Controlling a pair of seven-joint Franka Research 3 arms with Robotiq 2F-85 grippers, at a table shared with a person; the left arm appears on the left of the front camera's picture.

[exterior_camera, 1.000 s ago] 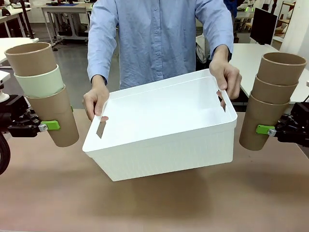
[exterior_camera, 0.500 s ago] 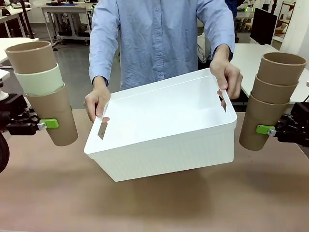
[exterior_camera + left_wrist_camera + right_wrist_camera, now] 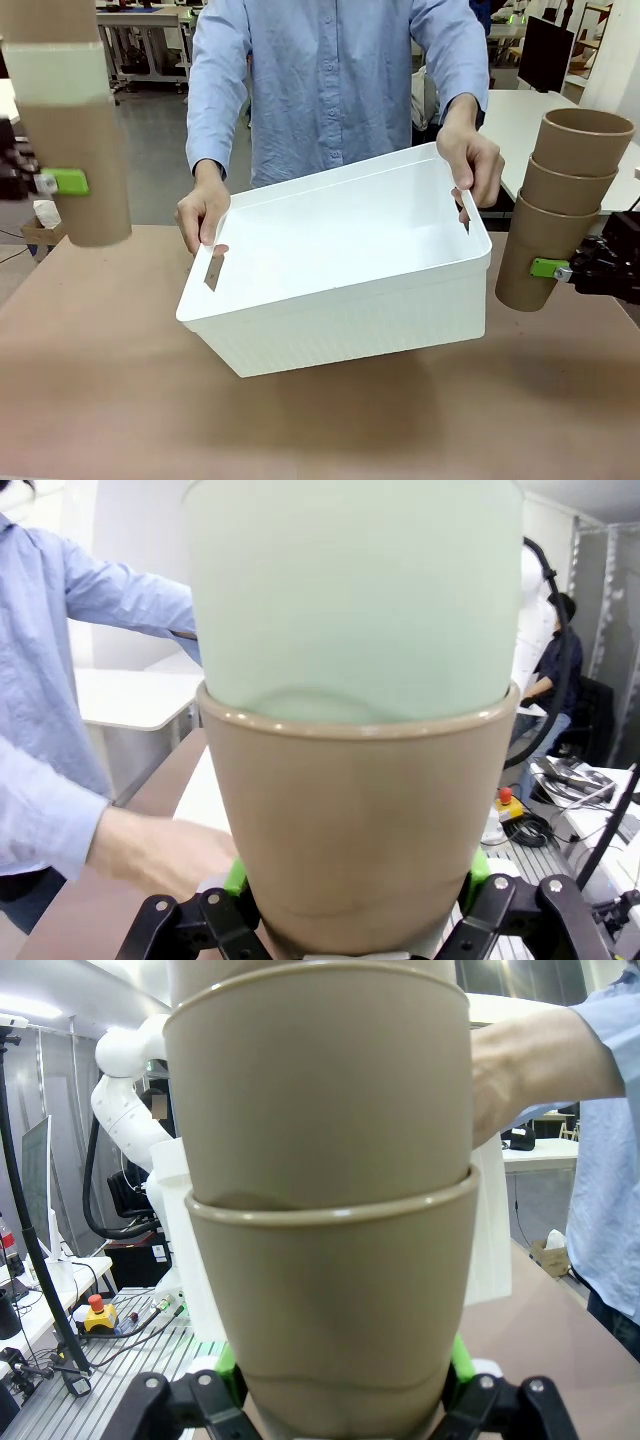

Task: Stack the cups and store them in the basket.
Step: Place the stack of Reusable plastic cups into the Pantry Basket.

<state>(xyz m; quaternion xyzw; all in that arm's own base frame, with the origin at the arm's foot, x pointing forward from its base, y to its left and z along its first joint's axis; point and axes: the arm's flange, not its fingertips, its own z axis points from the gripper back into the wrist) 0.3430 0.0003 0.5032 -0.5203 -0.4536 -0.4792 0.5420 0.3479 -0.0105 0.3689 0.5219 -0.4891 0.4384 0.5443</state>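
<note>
Two stacks we note: left gripper (image 3: 356, 885) clamps tan-and-mint tapered cups (image 3: 80, 130), right gripper (image 3: 340, 1360) clamps tan cups (image 3: 560, 200). Between them, a person's hands (image 3: 203, 212) hold the white rectangular plastic basket (image 3: 350, 300).

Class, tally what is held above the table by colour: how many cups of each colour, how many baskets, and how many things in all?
Matte tan-brown tapered cups: 5
Pale mint green tapered cup: 1
Large white rectangular plastic basket: 1
Total: 7
</note>
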